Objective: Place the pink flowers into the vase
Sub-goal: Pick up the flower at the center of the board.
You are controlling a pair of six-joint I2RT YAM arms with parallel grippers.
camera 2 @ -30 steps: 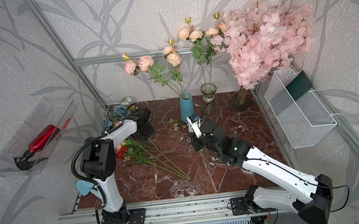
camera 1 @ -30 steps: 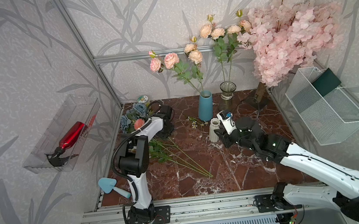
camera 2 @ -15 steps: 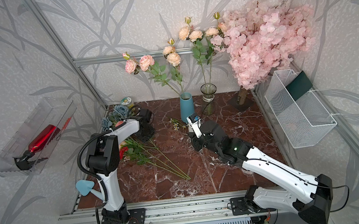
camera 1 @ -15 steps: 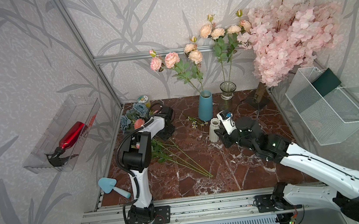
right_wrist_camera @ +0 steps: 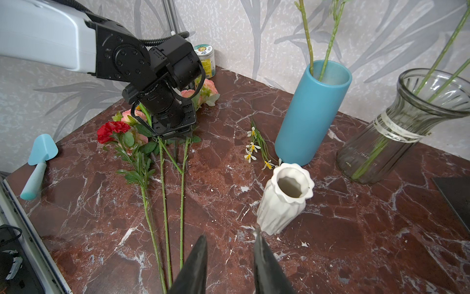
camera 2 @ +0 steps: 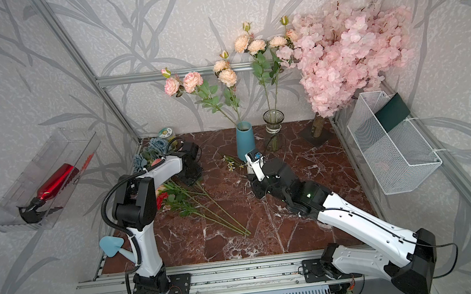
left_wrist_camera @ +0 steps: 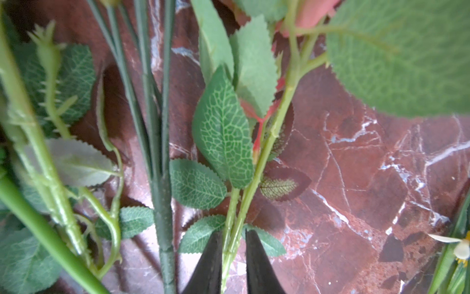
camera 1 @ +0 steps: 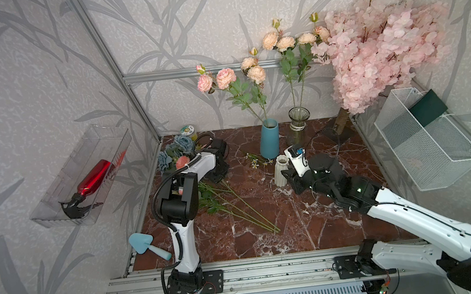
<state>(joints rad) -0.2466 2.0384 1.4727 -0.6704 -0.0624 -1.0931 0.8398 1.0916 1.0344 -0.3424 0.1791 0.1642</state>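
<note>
Pink flowers [right_wrist_camera: 212, 89] lie flat on the left part of the table [camera 1: 326, 227], with their blooms under the left wrist and their long stems running toward the front middle, beside a red carnation [right_wrist_camera: 112, 128]. A tree [camera 1: 376, 49] of pale blossom fills the back right corner, above a wire basket [camera 1: 431, 145] on the right wall. At the back stand a blue vase [camera 1: 269, 141] and a glass vase [camera 1: 299, 123], each holding upright peach blooms. The white vase [camera 1: 281, 172] stands upright and empty just in front of the blue vase, apart from the lying stems. The left gripper [left_wrist_camera: 234, 236] sits low over the flowers, its jaws narrow on either side of a pale stem; whether they pinch it I cannot tell. The right gripper [right_wrist_camera: 230, 239] hangs just beside the white vase, its jaws a little apart with nothing between them.
</note>
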